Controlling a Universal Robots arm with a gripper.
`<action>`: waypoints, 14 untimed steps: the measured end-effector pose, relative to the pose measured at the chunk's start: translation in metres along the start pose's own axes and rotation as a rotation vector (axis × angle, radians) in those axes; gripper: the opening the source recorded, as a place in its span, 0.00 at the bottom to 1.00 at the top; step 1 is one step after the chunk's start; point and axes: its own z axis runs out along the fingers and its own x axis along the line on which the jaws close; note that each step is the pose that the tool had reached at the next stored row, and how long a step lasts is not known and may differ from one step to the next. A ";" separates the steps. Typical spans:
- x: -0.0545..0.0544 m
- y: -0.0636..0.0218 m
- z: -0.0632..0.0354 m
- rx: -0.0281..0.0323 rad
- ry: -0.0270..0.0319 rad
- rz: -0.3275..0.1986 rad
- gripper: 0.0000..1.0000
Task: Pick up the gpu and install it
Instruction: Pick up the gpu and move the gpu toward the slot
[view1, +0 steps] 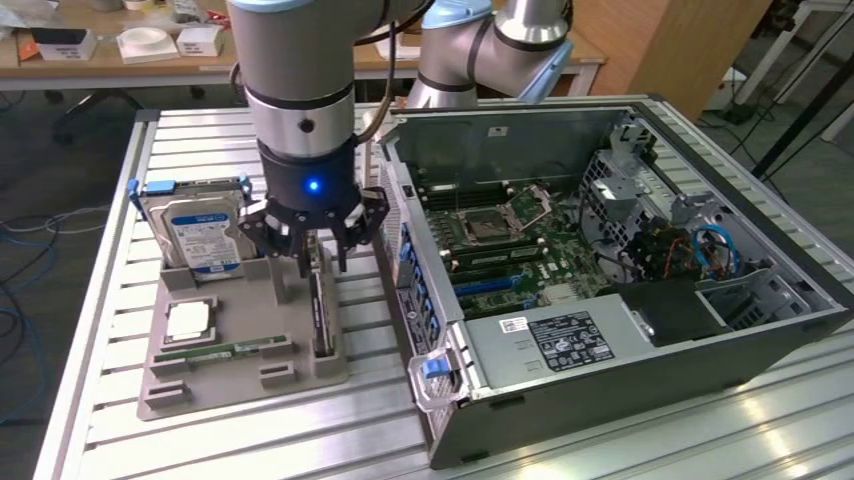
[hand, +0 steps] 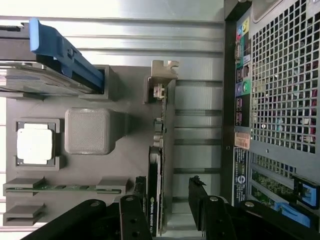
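Note:
The gpu (view1: 322, 318) stands on edge in a slot of the grey holder tray (view1: 214, 385), at the tray's side nearest the computer case. From the wrist it appears edge-on as a thin black card (hand: 160, 165) with its silver bracket (hand: 164, 70) at the far end. My gripper (view1: 318, 250) hangs straight over the card's end, open. In the wrist view the gripper (hand: 166, 207) has one black finger (hand: 134, 212) on the card's fan side and the other finger (hand: 202, 202) across a gap on the bare side. Nothing is gripped.
The tray also holds a silver hard drive (view1: 200, 238) with a blue handle, a processor (view1: 191, 318) and a memory stick (view1: 220, 350). The open computer case (view1: 747, 330) lies at the exterior view's right, with blue card slots (view1: 487, 287) on its motherboard. Its perforated rear wall (hand: 285, 80) is close to the tray.

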 end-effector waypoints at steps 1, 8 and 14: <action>0.001 -0.0001 0.0014 0.0001 0.0000 0.001 0.47; 0.005 -0.0019 0.0111 0.0004 -0.0005 0.012 0.47; 0.006 -0.0038 0.0215 0.0008 -0.0013 0.030 0.47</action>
